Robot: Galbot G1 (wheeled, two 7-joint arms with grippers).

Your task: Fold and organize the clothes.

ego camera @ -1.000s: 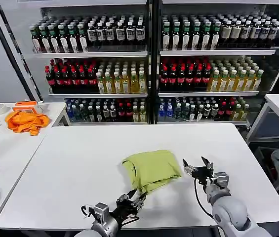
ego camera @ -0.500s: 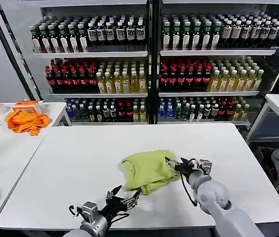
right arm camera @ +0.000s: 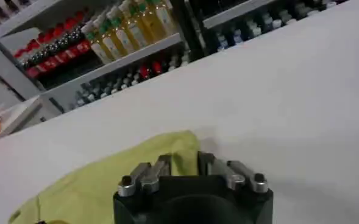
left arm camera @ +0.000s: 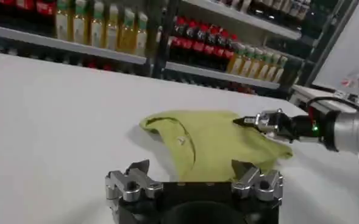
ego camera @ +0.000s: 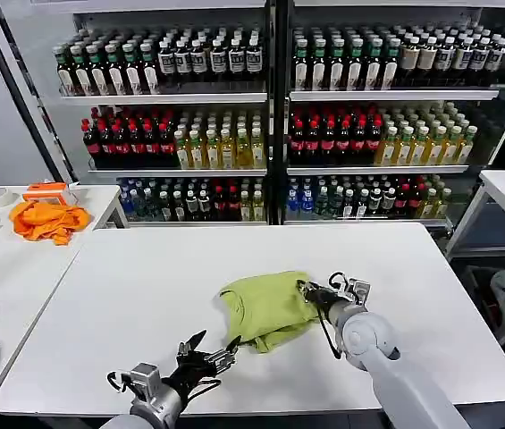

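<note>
Currently, left to right: left gripper [ego camera: 207, 349], lower centre of frame, jaws spread, holding nothing. T-shirt [ego camera: 268, 308] lies bunched mid-frame on the tabletop [ego camera: 145, 286]. Right gripper [ego camera: 316, 293] meets its right edge; jaws nearly together, grip on fabric uncertain. Fabric appears thin, limp, light: grasp at hem or edge. Containers: bottles on the shelves behind.

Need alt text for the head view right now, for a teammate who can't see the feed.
A bunched yellow-green T-shirt lies mid-table on a white table, with the right gripper at its right edge. The left gripper hovers open near the front edge, apart from the shirt. Behind stand shelves of bottled drinks.
</note>
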